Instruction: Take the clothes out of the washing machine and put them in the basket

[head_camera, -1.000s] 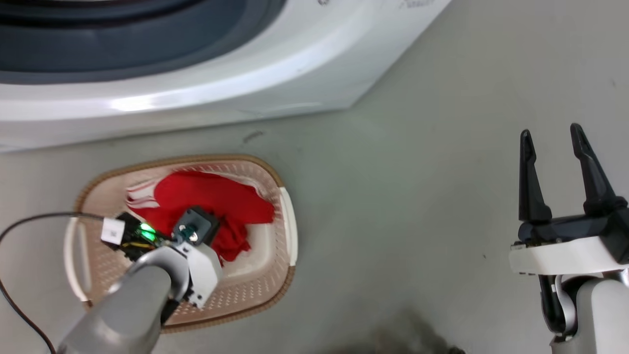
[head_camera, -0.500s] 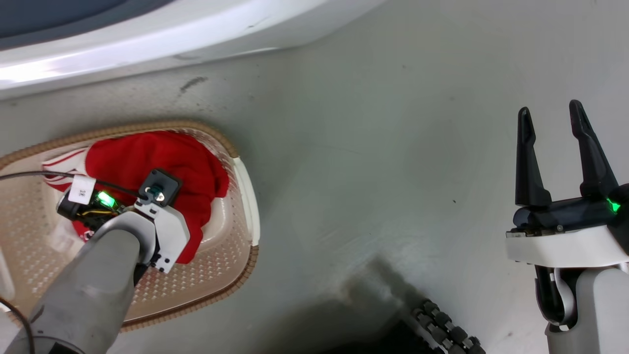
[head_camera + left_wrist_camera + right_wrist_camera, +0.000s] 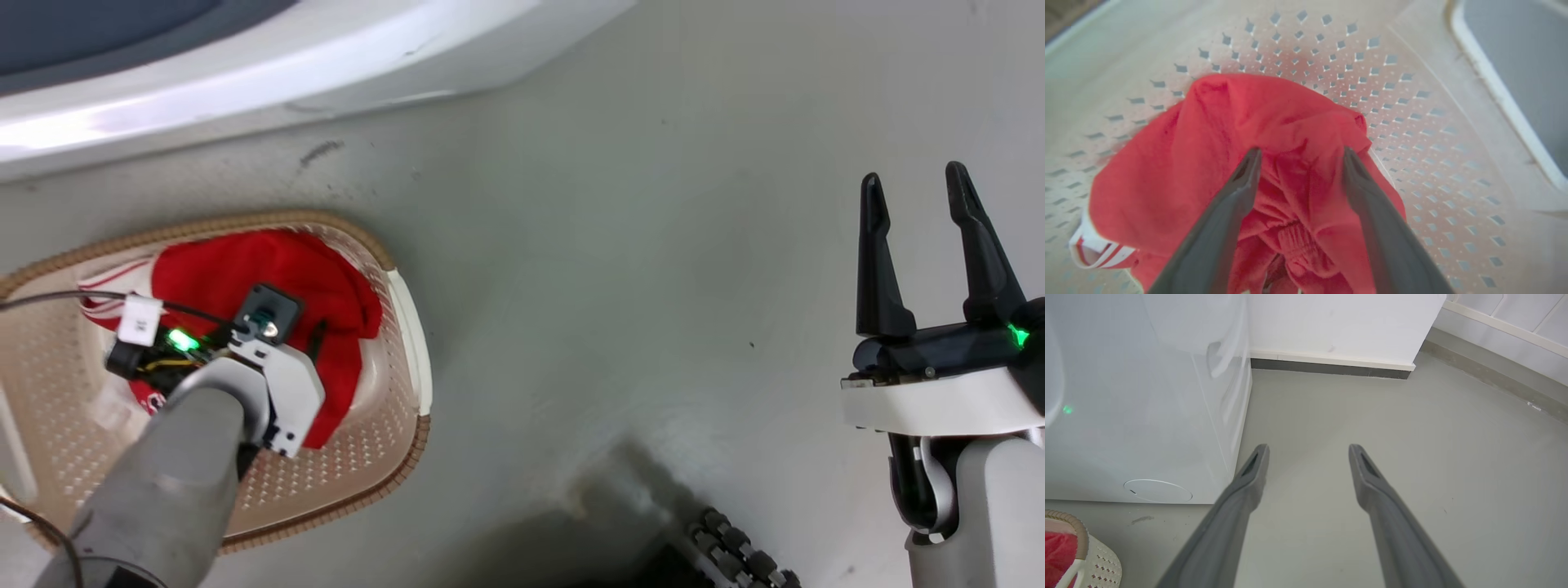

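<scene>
The clothes (image 3: 269, 269) lie as a bright red heap in the cream perforated basket (image 3: 384, 482) at the lower left, with white-striped trim (image 3: 106, 282) at the heap's left edge. My left arm's wrist (image 3: 269, 384) hangs over the heap. In the left wrist view my left gripper (image 3: 1301, 153) is open, its fingers straddling the bunched red clothes (image 3: 1229, 122) in the basket. The washing machine (image 3: 245, 73) runs across the top left. My right gripper (image 3: 914, 175) stands open and empty over bare floor at the right, as the right wrist view confirms (image 3: 1308, 447).
The robot's wheeled base (image 3: 735, 547) shows at the bottom edge. A black cable (image 3: 49, 298) crosses the basket's left side. In the right wrist view the washing machine's white side (image 3: 1147, 416) stands left, a wall skirting (image 3: 1331, 367) lies ahead, and the basket's rim (image 3: 1081, 539) sits bottom left.
The head camera has swung, shifting the whole picture left and up. My left wrist stays over the clothes in the basket, and a dark finger now shows beside it. The right gripper stays open.
</scene>
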{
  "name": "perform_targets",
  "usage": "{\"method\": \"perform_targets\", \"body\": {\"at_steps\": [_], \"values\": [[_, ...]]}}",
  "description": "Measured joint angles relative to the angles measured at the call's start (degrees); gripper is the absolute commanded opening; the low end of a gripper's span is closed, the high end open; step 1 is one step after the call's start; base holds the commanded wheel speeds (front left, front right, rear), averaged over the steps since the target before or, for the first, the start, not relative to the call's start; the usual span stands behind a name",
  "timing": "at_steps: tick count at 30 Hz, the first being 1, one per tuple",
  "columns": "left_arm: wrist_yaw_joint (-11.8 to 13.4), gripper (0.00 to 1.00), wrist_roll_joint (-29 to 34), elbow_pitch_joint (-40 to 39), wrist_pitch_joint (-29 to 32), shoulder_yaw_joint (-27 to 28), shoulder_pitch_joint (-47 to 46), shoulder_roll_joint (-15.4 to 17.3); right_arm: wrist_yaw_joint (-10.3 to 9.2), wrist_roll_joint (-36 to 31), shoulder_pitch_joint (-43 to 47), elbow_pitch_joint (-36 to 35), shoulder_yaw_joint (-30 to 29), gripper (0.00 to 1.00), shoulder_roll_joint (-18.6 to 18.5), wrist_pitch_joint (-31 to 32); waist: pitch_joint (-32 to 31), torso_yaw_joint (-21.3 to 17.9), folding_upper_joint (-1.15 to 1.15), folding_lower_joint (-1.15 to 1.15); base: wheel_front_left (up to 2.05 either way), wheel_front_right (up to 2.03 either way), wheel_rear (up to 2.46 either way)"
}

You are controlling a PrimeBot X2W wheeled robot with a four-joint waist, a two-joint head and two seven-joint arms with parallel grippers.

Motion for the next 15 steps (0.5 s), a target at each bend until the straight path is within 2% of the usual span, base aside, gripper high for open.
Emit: {"method": "perform_targets", "body": {"at_steps": [4, 11, 15], "values": [[0.3, 1.00, -0.5, -2.3, -0.1, 0.8, 2.2, -0.7, 0.00, -1.2, 0.1, 0.8, -0.6, 1.00, 0.0, 0.0, -3.4, 1.0, 0.00, 0.00, 0.00, 0.00, 0.00], [1.7, 1.00, -0.8, -15.8, -0.2, 5.0, 8.0, -0.3, 0.00, -4.0, 1.7, 2.2, -2.4, 1.00, 0.0, 0.0, -11.7, 3.4, 0.00, -0.01, 0.00, 0.00, 0.00], [3.6, 1.00, 0.6, -24.0, -0.2, 8.5, 11.4, 0.8, 0.00, -5.3, 3.0, 3.0, -3.2, 1.00, 0.0, 0.0, -17.1, 5.2, 0.00, -0.01, 0.00, 0.00, 0.00]]}}
